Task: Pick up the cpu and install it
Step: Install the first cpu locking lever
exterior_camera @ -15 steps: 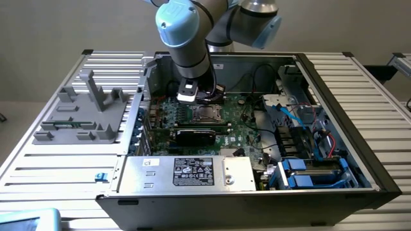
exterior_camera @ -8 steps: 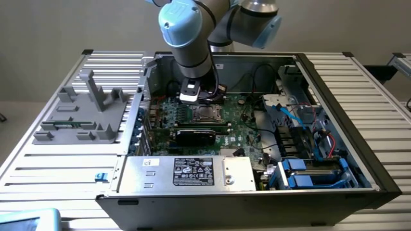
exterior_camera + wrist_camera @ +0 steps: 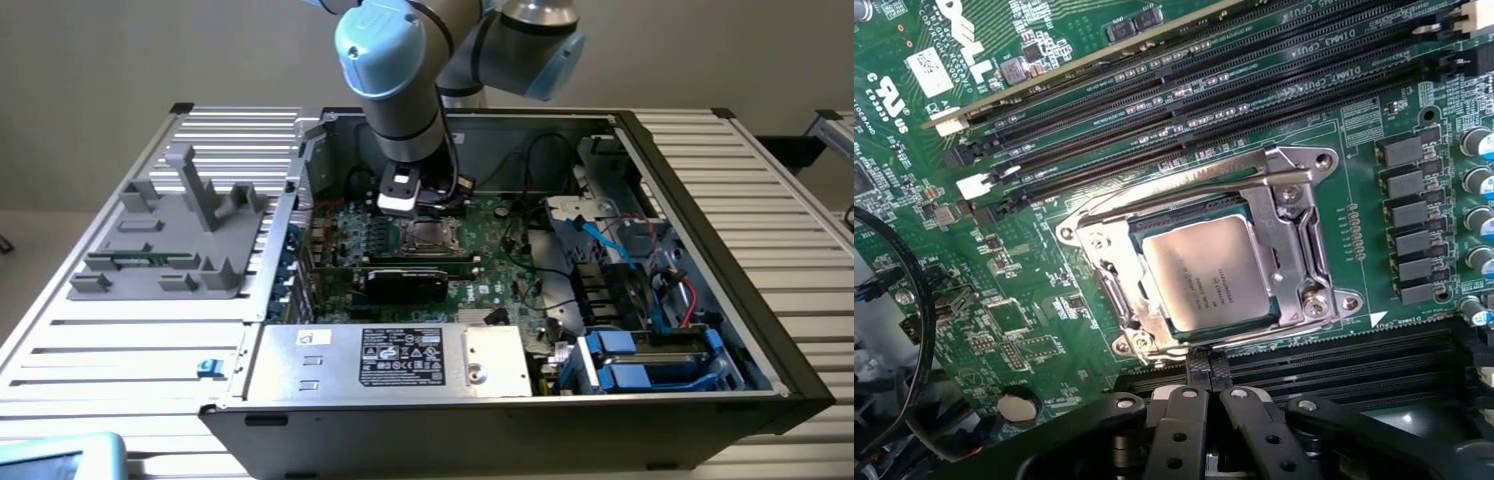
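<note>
The cpu (image 3: 1209, 282), a shiny silver square, lies flat inside the socket's metal frame (image 3: 1294, 200) on the green motherboard (image 3: 1004, 260). My gripper (image 3: 1207, 368) is shut, its two black fingertips pressed together right at the near edge of the socket frame, with nothing between them. In the exterior view the gripper (image 3: 424, 207) hangs at a tilt inside the open computer case, just above the socket and cpu (image 3: 427, 238).
Long black memory slots (image 3: 1204, 90) run beside the socket. A black card (image 3: 407, 282) sits nearer the front, then a silver power supply (image 3: 387, 358). Cables and blue drive bays (image 3: 641, 360) crowd the exterior view's right. A grey fixture (image 3: 174, 235) stands outside at the left.
</note>
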Controlling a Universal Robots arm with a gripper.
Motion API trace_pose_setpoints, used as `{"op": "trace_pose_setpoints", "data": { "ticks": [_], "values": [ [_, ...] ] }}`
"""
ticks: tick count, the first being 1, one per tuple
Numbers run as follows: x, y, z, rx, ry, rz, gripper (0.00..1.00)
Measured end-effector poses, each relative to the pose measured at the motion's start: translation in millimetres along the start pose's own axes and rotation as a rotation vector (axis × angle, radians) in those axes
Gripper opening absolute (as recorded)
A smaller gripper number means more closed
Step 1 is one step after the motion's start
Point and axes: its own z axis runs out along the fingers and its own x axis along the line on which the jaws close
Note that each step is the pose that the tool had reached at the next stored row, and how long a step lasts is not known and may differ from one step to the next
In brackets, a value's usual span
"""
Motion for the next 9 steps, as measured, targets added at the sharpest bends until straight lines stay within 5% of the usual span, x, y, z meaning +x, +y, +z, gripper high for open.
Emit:
{"op": "trace_pose_setpoints", "data": {
  "ticks": [9],
  "values": [
    [1.6, -0.6, 0.5, 0.0, 0.0, 0.0, 0.11]
  ]
}}
